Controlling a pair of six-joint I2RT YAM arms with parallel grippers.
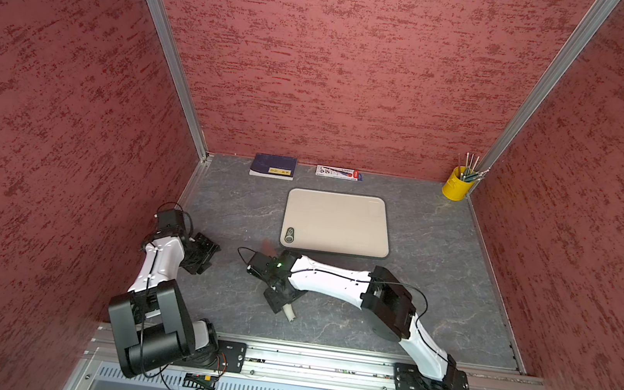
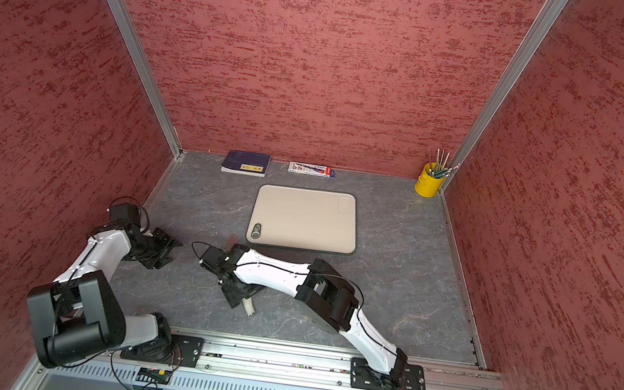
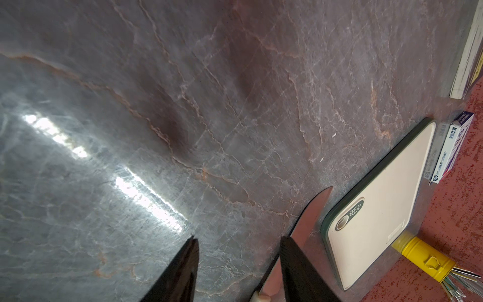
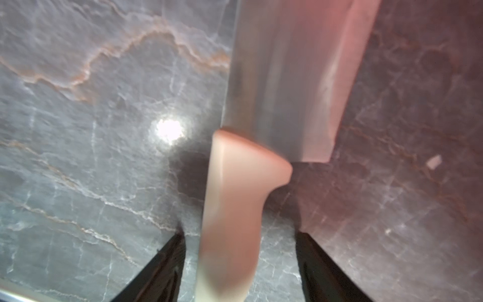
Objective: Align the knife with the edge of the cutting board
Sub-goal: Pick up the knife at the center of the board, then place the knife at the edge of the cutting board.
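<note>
The cutting board (image 1: 337, 223) lies flat in the far middle of the grey table (image 1: 433, 280), its long edges running left to right and its small oval hole (image 1: 289, 236) at the near-left corner. The knife (image 1: 289, 314) is off the board and on the table, near and a little left of that corner. The pale end of its handle shows in both top views, poking out toward the near side from under the right arm, and the reddish blade tip shows just beyond the gripper. In the left wrist view the blade (image 3: 311, 217) points past the holed corner, with a narrow strip of table between it and the board's rim.

The right gripper (image 4: 239, 234) straddles the handle with its jaws spread, and table shows on both sides between fingers and handle. This view is blurred, so a light touch on one side cannot be ruled out. The left gripper (image 3: 239, 239) hangs over bare table at the left, its jaws partly apart and empty.

Open table runs along the board's left, right and near edges. Beyond its far edge, a dark blue book (image 1: 273, 166) and a flat packet (image 1: 339, 173) lie against the wall, and a yellow cup (image 1: 453, 187) stands in the far-right corner.
</note>
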